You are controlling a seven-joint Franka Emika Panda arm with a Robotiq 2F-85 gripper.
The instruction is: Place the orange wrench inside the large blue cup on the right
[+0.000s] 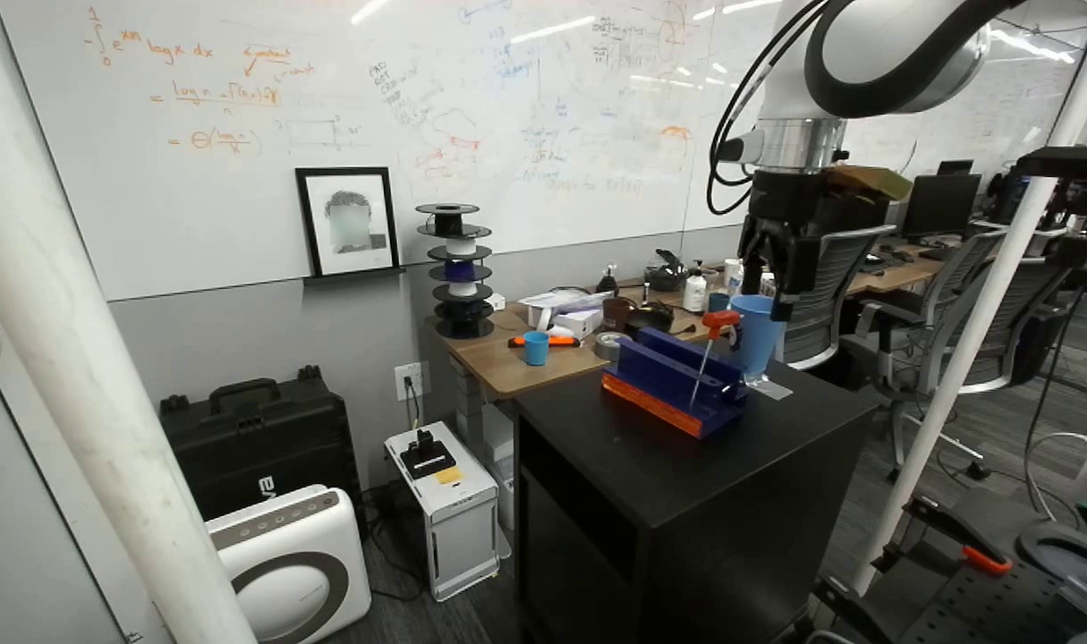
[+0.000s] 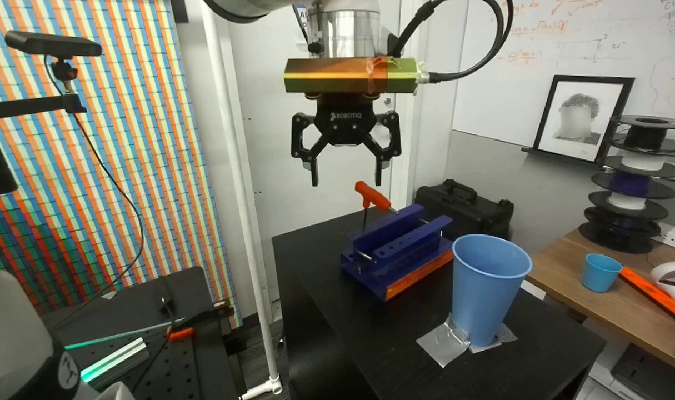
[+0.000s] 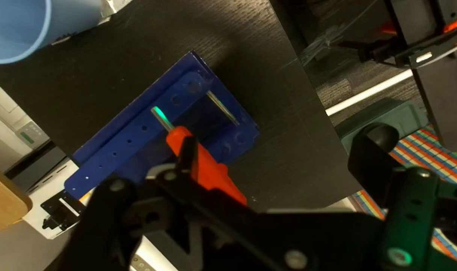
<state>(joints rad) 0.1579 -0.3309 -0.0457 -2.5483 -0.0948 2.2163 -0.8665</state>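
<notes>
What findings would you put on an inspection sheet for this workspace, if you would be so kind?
Surface: black cabinet top with silvery tape on it.
Job's things: orange wrench stands handle-up on the blue holder, not yet in the large blue cup, which stands upright.
Clutter: small blue cup, tape roll and white bottle on the wooden desk.
Gripper: open, holding nothing, apart from the wrench.
Cables: black cables loop beside the arm.
Surroundings: whiteboard, framed picture, stack of spools, office chairs.

All views overlook the tray, wrist view nearest.
</notes>
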